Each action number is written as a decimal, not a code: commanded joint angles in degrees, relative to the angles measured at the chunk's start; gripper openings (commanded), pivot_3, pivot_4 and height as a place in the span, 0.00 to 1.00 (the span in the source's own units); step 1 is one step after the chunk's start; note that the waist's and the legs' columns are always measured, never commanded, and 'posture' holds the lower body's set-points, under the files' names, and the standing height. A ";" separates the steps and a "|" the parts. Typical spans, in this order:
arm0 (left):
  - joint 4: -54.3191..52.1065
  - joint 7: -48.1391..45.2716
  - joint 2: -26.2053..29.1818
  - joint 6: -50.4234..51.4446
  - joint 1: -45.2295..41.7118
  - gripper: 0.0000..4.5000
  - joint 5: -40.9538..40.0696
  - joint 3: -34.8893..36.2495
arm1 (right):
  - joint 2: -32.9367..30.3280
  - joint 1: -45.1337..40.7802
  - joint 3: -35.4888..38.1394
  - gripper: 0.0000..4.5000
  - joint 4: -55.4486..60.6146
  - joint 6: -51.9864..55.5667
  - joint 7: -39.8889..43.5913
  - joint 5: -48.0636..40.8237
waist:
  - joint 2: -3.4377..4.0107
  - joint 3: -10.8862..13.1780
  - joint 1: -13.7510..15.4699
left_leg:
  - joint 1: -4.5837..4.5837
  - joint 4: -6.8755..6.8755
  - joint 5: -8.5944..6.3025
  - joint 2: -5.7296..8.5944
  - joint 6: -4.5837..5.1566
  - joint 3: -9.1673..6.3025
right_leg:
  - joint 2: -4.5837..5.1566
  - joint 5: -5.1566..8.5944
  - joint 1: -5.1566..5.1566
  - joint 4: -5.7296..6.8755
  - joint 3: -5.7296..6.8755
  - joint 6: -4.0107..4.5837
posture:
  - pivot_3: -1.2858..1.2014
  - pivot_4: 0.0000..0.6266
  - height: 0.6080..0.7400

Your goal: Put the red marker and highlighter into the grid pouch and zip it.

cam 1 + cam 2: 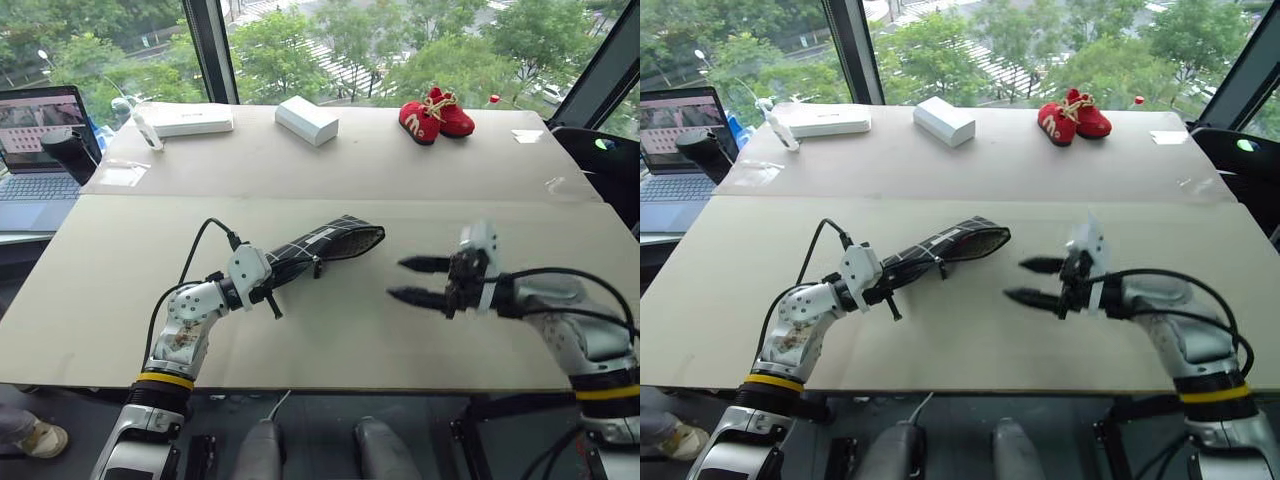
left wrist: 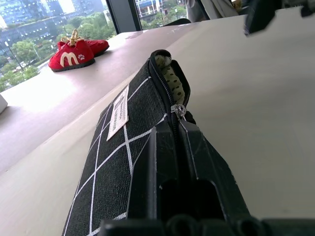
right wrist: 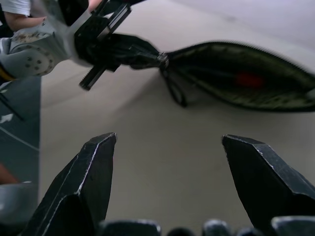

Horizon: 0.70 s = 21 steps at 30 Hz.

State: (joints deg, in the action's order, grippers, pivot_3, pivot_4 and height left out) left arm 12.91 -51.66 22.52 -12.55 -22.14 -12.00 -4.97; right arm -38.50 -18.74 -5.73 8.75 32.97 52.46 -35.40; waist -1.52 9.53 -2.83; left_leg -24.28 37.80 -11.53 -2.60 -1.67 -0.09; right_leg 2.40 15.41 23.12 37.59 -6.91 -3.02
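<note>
— Biggest first? Wide beige table (image 1: 330, 330), seam running across the middle; windows and green treetops behind.

— And at the far-left edge? Open laptop (image 1: 35, 150), screen lit.

— Along the far side? Flat white box (image 1: 190, 120), smaller white block (image 1: 306, 119) to its right, then a pair of small red shoes (image 1: 436, 115) further right, all well apart from the arms.

— The grid pouch? Grid pouch (image 1: 322, 247), black with thin white lines, held at the middle of the near half of the table, raised at an angle, mouth pointing up and toward the right arm. White label visible on its side in the left wrist view. Zip open along the top, dotted olive lining showing, pull cord hanging just under the zip end.

— Left gripper? Left gripper (image 1: 268, 282) clamped on the pouch's near end, fingers pressed together on the fabric beside the zip slider.

— Right gripper? Right gripper (image 1: 421, 281) off to the right of the pouch mouth, apart from it, pointing toward it, two black fingers spread wide, nothing between them.

— Red marker? Seen from the right wrist, a blurred patch of red inside the open pouch, lying against the lining: red marker (image 3: 249, 80), apparently.

— Highlighter? Not possible to make out.
</note>
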 commanded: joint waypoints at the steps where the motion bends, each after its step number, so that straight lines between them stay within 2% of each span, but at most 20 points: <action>1: -0.55 -0.06 -0.01 -1.93 -0.91 0.00 -0.57 0.96 | 6.17 -1.95 -4.35 0.84 -0.13 0.20 -9.81 7.74 | 0.00 0.00 0.20 | -0.02 0.01 0.00 0.01 0.00 0.01 | 0.00 0.01 0.04 0.02 -0.01 -0.01 | 0.52 0.24 0.92; 3: -0.64 0.00 -0.12 -1.86 -0.86 0.00 -0.52 0.94 | 11.02 -3.46 -6.81 0.84 -1.73 1.04 -14.44 10.96 | 0.00 0.00 0.29 | -0.05 0.02 0.01 0.01 -0.01 0.01 | 0.01 0.01 0.04 -0.01 0.00 -0.02 | 0.52 0.24 0.92; 7: -1.22 0.39 -0.51 -1.50 -0.74 0.00 -0.42 0.67 | 17.73 -6.62 -9.79 0.84 -5.14 -0.64 -17.74 15.66 | 0.00 0.00 0.46 | -0.09 0.02 0.01 0.02 -0.01 0.01 | 0.02 0.01 0.08 -0.01 0.01 -0.01 | 0.52 0.24 0.92; 11: -1.93 0.75 -0.75 -0.98 -0.80 0.00 -0.39 0.48 | 22.31 -9.77 -9.12 0.84 -9.08 -2.08 -20.22 18.12 | 0.00 0.00 0.65 | -0.09 0.04 0.01 0.02 -0.01 0.01 | 0.03 0.00 0.06 -0.01 0.02 -0.01 | 0.52 0.24 0.92; 21: -4.41 1.40 -0.57 0.98 -0.54 0.00 -0.61 0.60 | 24.43 -11.85 -8.14 0.84 -11.11 -3.12 -19.44 20.47 | 0.00 0.00 0.52 | -0.09 0.03 0.01 0.01 -0.01 0.00 | 0.02 0.00 0.07 0.01 0.04 -0.01 | 0.52 0.24 0.92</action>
State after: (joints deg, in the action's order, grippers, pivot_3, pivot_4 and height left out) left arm 10.90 -50.64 21.94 -11.59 -22.28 -11.72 -4.95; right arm -14.25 -30.00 -14.99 -3.40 31.55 32.48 -15.04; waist -1.52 9.53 -2.31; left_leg -24.37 37.83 -11.53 -2.59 -1.68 -0.08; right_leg 2.42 15.41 23.19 37.59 -6.88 -3.03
